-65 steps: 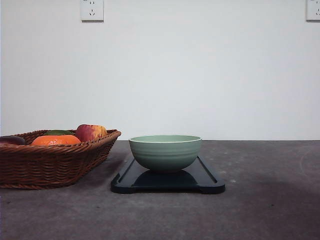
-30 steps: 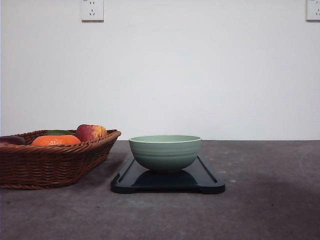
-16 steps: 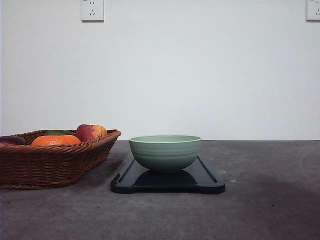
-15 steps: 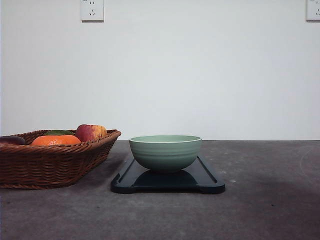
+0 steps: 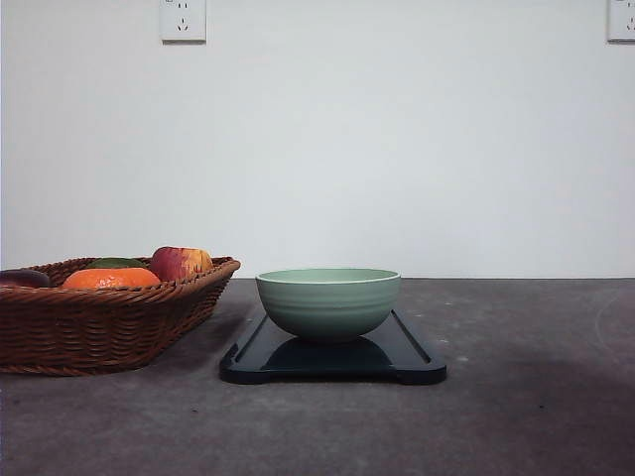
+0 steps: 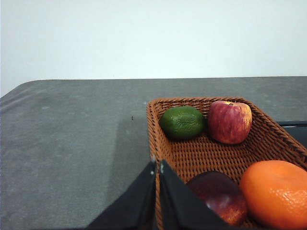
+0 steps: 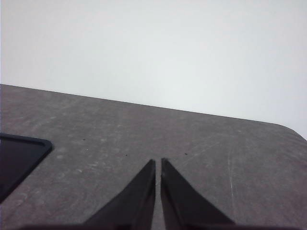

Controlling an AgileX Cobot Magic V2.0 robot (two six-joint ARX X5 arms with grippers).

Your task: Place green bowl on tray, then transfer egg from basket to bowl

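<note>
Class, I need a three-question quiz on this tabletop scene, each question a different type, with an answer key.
1. True or false: the green bowl stands on the tray.
2. Which fruit lies nearest the left claw? A) lime B) dark red fruit C) apple
3. Fill in: both claws, left and right claw, are ____.

Key: 1 true; 2 B; 3 shut.
</note>
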